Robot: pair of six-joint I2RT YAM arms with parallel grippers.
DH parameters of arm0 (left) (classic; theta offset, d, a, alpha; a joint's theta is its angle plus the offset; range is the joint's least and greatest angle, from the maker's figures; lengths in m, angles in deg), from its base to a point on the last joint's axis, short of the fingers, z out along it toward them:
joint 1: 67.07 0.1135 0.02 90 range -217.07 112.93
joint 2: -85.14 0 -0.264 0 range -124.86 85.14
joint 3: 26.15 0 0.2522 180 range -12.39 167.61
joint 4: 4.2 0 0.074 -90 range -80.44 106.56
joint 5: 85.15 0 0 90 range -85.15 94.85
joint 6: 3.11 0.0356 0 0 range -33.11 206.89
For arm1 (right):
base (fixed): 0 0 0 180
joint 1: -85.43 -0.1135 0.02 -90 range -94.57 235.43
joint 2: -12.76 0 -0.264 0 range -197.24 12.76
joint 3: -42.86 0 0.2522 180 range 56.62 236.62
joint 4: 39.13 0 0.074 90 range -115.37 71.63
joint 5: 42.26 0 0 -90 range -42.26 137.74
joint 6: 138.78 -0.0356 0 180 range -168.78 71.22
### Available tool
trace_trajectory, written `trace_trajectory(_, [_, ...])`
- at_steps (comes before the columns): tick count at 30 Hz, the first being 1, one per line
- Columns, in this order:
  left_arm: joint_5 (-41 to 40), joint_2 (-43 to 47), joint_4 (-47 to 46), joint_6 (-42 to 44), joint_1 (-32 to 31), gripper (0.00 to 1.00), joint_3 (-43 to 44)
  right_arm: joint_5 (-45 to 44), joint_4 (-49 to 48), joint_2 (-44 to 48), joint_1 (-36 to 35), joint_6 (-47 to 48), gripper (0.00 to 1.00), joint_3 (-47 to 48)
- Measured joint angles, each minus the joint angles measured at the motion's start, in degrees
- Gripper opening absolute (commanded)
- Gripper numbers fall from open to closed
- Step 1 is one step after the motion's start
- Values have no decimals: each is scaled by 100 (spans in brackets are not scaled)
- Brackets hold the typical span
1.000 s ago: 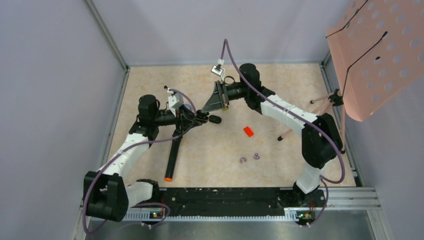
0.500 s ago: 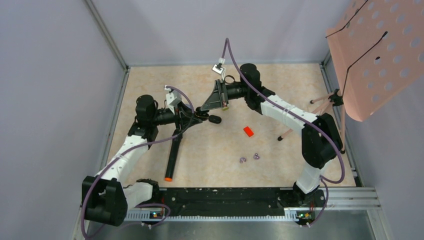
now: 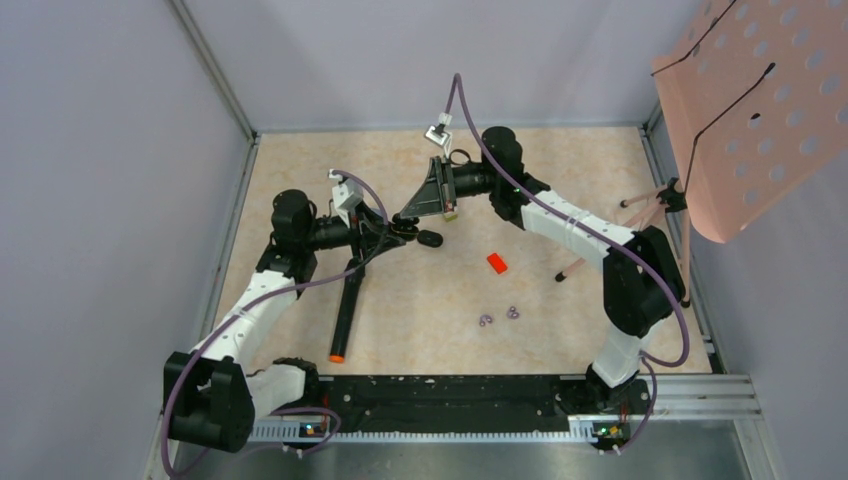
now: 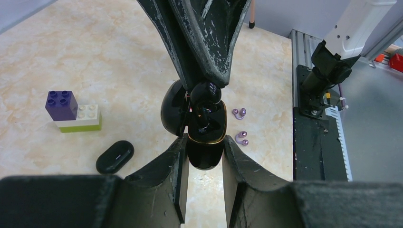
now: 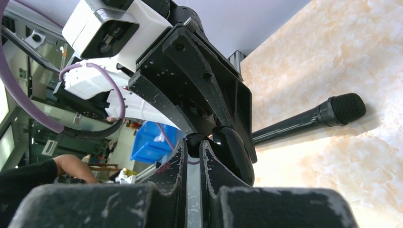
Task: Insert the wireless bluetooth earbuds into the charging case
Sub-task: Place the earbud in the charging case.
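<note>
Right gripper [image 5: 192, 148] at lower centre pinches earbud [image 5: 194, 139] beside glossy case [image 5: 236, 156]; left gripper [image 5: 211, 116] above; black stick [image 5: 304, 121] right.

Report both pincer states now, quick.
Left pincer: closed, holding the case.
Right pincer: closed, holding an earbud.

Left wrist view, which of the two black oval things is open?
The charging case clamped in the left end effector: its lid hangs open, showing a gold rim. The other black oval lies shut on the table.
</note>
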Motion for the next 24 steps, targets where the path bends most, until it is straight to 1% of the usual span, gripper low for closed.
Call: trace_trajectory(24, [-107, -4, -160, -444, 0, 0, 120, -42, -361, -2, -28, -157, 0, 0])
